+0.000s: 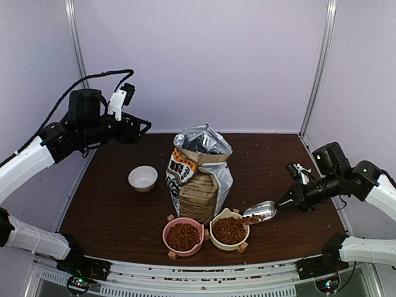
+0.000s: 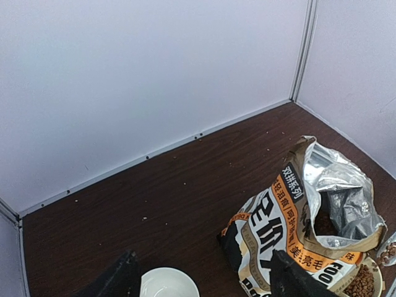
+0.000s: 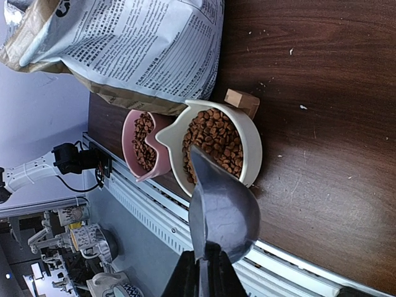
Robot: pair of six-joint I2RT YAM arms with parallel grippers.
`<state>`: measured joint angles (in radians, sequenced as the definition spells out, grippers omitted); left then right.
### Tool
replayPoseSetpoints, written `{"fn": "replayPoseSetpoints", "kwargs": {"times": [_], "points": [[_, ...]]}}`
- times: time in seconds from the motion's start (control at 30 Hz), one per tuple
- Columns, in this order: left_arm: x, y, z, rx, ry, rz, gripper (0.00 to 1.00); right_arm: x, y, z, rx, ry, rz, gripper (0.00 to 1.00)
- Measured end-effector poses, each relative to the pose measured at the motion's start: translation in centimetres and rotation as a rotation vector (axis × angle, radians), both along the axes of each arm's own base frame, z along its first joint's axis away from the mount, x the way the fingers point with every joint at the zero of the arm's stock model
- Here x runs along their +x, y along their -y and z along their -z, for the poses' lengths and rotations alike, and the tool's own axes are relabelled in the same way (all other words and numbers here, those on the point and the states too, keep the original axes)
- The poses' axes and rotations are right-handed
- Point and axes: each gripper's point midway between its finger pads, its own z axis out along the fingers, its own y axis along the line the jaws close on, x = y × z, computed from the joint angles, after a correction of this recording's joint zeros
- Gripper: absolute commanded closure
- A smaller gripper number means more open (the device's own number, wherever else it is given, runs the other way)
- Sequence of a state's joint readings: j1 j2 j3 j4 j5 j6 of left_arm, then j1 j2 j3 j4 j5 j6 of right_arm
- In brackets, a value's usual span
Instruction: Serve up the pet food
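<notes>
Top external: right gripper (image 1: 287, 201) clamps scoop (image 1: 263, 210) handle, left gripper (image 1: 143, 128) wide, empty upper left; tip slowly with lip over cream bowl (image 1: 230, 247) so pet food (image 1: 229, 230) lands inside.

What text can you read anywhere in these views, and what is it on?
"双拼系列": small dark label on the paper bag, left wrist view.
"全价": large white characters on its black panel.
"FOO": near its lower edge, cut off.
Fine print on the bag's back, right wrist view: too small to read.
Scoop: no text visible.
</notes>
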<state>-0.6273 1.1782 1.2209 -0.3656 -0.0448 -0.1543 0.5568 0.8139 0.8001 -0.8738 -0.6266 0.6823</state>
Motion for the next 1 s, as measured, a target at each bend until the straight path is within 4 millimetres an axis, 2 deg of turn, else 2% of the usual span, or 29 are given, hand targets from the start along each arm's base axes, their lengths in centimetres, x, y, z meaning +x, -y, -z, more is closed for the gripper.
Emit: {"fn": "replayPoseSetpoints", "kwargs": {"times": [0.47,0.73,0.87,1.0], "points": [[0.0,0.0,0.0,0.000,0.000,0.000,0.26,-0.1,0.5,-0.9,-0.085,0.011,-0.045,1.00],[0.0,0.0,0.0,0.000,0.000,0.000,0.26,-0.8,-0.1,-1.6,-0.189,0.057,-0.161,1.00],[0.0,0.0,0.0,-0.001,0.000,0.001,0.26,-0.1,0.1,-2.2,-0.237,0.115,-0.159,1.00],[-0.2,0.1,-0.3,-0.009,0.005,0.011,0.25,1.9,1.3,-3.0,-0.266,0.202,-0.039,1.00]]}}
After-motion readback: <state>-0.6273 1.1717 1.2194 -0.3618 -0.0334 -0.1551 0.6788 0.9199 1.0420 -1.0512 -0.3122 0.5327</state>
